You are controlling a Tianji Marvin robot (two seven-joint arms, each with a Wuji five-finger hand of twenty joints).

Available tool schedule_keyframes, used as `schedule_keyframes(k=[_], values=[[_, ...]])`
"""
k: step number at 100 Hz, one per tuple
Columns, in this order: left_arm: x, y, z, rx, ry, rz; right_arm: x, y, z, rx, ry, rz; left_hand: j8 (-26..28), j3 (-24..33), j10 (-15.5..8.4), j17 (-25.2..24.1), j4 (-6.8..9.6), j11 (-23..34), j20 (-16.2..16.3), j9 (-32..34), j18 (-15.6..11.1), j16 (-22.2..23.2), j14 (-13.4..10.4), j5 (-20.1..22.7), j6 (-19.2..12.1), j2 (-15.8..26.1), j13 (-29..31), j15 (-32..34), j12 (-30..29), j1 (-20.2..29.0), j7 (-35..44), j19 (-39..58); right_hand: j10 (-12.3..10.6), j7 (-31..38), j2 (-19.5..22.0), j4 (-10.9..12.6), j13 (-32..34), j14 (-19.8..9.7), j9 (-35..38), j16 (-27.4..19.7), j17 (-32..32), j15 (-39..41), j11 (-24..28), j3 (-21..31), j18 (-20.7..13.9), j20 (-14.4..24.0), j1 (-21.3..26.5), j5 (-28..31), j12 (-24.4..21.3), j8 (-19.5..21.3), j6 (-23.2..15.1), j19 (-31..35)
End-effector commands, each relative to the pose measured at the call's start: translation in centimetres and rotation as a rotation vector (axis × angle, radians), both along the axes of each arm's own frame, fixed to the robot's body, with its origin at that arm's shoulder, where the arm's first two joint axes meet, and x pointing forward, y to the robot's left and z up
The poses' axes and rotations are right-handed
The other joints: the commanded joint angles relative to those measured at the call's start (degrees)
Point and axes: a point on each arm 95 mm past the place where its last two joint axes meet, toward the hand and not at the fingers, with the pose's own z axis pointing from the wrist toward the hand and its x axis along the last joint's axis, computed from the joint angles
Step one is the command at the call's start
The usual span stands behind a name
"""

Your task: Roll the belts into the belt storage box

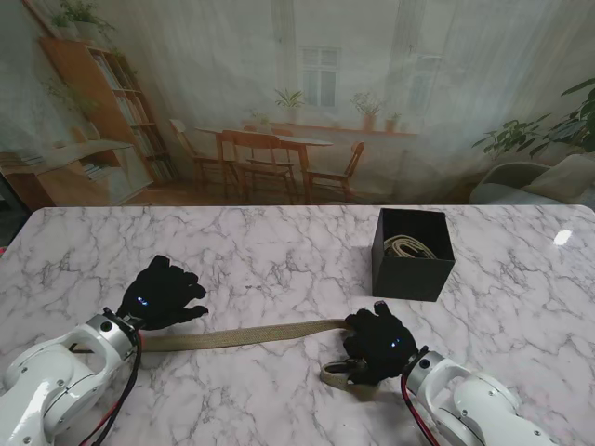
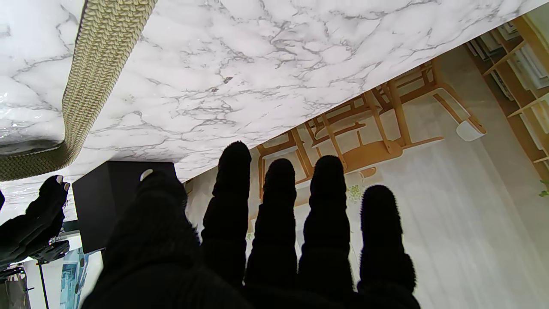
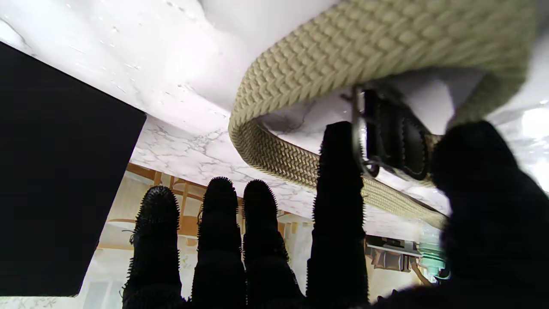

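A tan woven belt (image 1: 242,334) lies stretched across the marble table (image 1: 279,251) between my two hands. Its buckle end is folded back into a loop (image 1: 339,372) under my right hand (image 1: 379,344). In the right wrist view the dark buckle (image 3: 386,141) sits pinched between a finger (image 3: 339,180) and the thumb (image 3: 472,180), with the belt (image 3: 343,47) curving around them. My left hand (image 1: 167,293) hovers open by the belt's other end, fingers (image 2: 279,214) straight and holding nothing; the belt (image 2: 90,81) runs beside it. The black storage box (image 1: 413,253) stands just beyond my right hand.
A light rolled belt (image 1: 407,246) lies inside the box. The box (image 2: 111,193) also shows in the left wrist view, and its wall (image 3: 55,171) stands close to my right fingers. The table's far edge meets a printed room backdrop (image 1: 297,93).
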Motion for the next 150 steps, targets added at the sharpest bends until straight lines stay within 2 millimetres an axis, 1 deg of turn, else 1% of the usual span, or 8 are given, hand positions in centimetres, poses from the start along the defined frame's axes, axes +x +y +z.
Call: schedule_keyframes(k=[1, 11, 26, 63, 76, 89, 101, 150], values=[[0.2, -0.1, -0.4, 0.012, 0.028, 0.005, -0.3, 0.0, -0.5, 0.0, 0.008, -0.008, 0.0, -1.1, 1.1, -1.0, -0.88, -0.7, -0.4, -2.1, 2.3, -0.3, 1.1, -0.8, 0.6, 2.2, -1.0, -1.1, -0.4, -0.8, -0.5, -1.0, -0.7, 5.1, -1.9, -0.4, 1.6, 0.7, 1.6, -1.2, 0.1, -0.7, 1.2, -5.2, 2.5, -1.2, 6.0, 2.9, 0.8, -5.1, -4.8, 1.0], [0.6, -0.4, -0.9, 0.016, 0.062, 0.005, -0.4, 0.0, -0.6, 0.013, 0.005, -0.014, -0.1, -1.1, 1.1, -1.0, -0.89, -0.8, -0.4, -2.3, 2.3, -0.4, 1.0, -1.2, 0.7, 2.3, -1.1, -1.2, -0.4, -0.9, -0.8, -1.0, -2.4, 11.1, -1.3, 1.1, 3.0, 0.1, 4.4, -0.5, 0.7, 0.3, 2.4, -8.5, 2.4, -1.3, 11.5, 4.5, 2.1, -9.0, -9.1, 1.6], [1.2, -1.1, -2.2, 0.053, 0.148, 0.008, -0.4, -0.1, -0.7, 0.045, -0.001, -0.025, -2.5, -1.2, 1.6, -1.2, -0.75, -2.2, -0.7, -4.7, 2.3, -1.0, 1.1, -4.1, 1.1, 2.8, -2.2, -2.2, -1.3, -1.7, -4.0, -1.4, -5.1, 14.2, -6.8, -7.5, 5.7, -0.7, 8.9, 0.9, 1.8, 1.7, 3.6, 22.0, 2.2, -0.9, 1.2, 5.7, 4.1, -9.8, -10.7, 2.4], [2.3, -1.1, -4.8, 0.197, 0.356, 0.058, -0.6, -0.3, -0.9, 0.061, 0.01, -0.01, -10.1, -1.5, 4.9, -3.3, -0.89, -10.7, -3.2, -20.0, 1.2, -6.3, 0.9, -17.7, 2.4, -3.2, -9.0, -7.0, -11.1, -10.9, -14.7, -7.6, -4.1, 8.9, -3.7, -7.9, 4.5, -1.0, 7.2, 1.4, 0.8, 1.3, 1.7, 20.6, 2.3, -1.2, -4.6, 5.3, 4.0, -11.4, -6.2, 1.9], [2.4, -0.9, -5.4, 0.238, 0.393, 0.069, -0.8, -0.5, -1.0, 0.033, 0.036, 0.009, -10.6, -1.5, 4.6, -3.4, -0.9, -10.4, -2.8, -20.7, 0.8, -6.3, 0.8, -18.7, 2.7, -7.0, -9.4, -6.8, -11.0, -11.7, -15.2, -7.6, -2.5, -1.6, -4.9, -2.1, 3.4, -0.3, 4.2, 0.8, -0.1, 0.2, 0.6, 14.9, 2.8, -1.5, -8.0, 3.2, 2.5, -2.4, -1.4, 0.8], [2.6, -0.8, -5.8, 0.273, 0.401, 0.067, -0.9, -0.4, -1.2, 0.019, 0.047, 0.016, -10.6, -0.7, 4.2, -3.0, -0.62, -9.6, -2.2, -19.8, 0.7, -6.1, 0.6, -17.4, 2.0, -8.7, -9.0, -6.3, -10.5, -10.7, -14.5, -7.2, -2.3, -2.5, -7.6, -4.8, 3.6, -0.1, 4.1, 0.8, 0.2, 0.0, 0.7, 14.1, 2.9, -1.5, -5.3, 3.1, 2.3, -0.2, -2.8, 0.8], [2.6, -0.7, -5.9, 0.28, 0.399, 0.067, -0.8, -0.2, -1.4, 0.041, 0.022, 0.012, -10.3, -0.4, 4.1, -3.0, -0.62, -9.1, -1.8, -19.0, 0.8, -6.0, 0.6, -16.1, 1.8, -8.0, -8.7, -6.1, -10.1, -10.3, -13.6, -6.9, -5.8, 11.8, -6.7, -8.3, 6.3, -1.5, 9.0, 1.5, 1.7, 1.7, 3.1, 22.0, 2.2, -1.6, 0.7, 5.8, 3.6, -11.3, -11.7, 1.9], [2.6, -1.3, -4.3, 0.187, 0.293, 0.04, 0.0, -0.1, -2.2, 0.136, 0.009, -0.052, -8.1, -0.8, 4.1, -2.9, -0.9, -8.6, -1.3, -17.9, 0.9, -5.6, 0.6, -11.7, 1.6, -3.4, -8.5, -5.8, -9.4, -9.4, -10.4, -6.3, -13.0, 14.1, -2.3, -8.3, 24.8, -10.5, 45.4, 10.9, 6.3, 13.7, 20.6, 21.1, 0.3, -0.2, 0.6, 1.0, 16.9, -5.6, -9.3, 4.2]])
